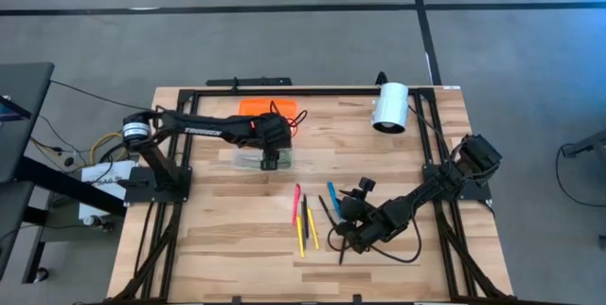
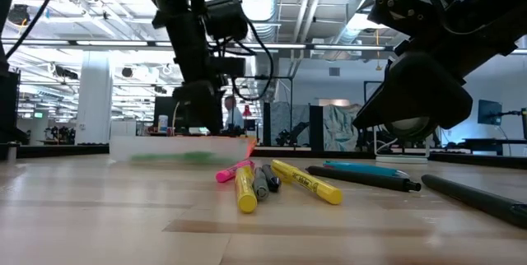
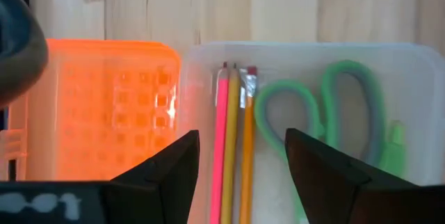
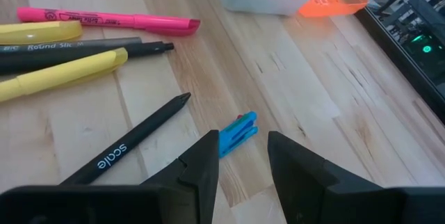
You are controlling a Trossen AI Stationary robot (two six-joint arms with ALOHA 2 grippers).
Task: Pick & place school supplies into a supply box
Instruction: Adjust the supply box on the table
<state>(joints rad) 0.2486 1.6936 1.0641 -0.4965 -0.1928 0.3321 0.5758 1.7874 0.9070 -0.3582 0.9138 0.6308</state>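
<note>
The supply box's clear base point(image 1: 262, 159) sits on the table mid-left, with its orange lid point(image 1: 270, 108) lying beyond it. In the left wrist view, green scissors point(image 3: 327, 113) and pink, yellow and orange pencils point(image 3: 233, 133) lie in the base. My left gripper point(image 3: 242, 137) hangs open directly above them. Several pens and highlighters point(image 1: 308, 218) lie loose on the table at centre. My right gripper point(image 4: 243, 144) is open and held low over their right side, its fingers on either side of a blue pen's end point(image 4: 238, 132) without touching it. A black pen point(image 4: 132, 144) lies next to it.
A white cylinder point(image 1: 389, 108) lies near the table's far right edge. A pink highlighter point(image 4: 111, 20), two yellow highlighters point(image 2: 306, 181) and a grey pen point(image 4: 76, 46) lie between my right gripper and the box. Bare wood lies along the near edge point(image 1: 237, 267).
</note>
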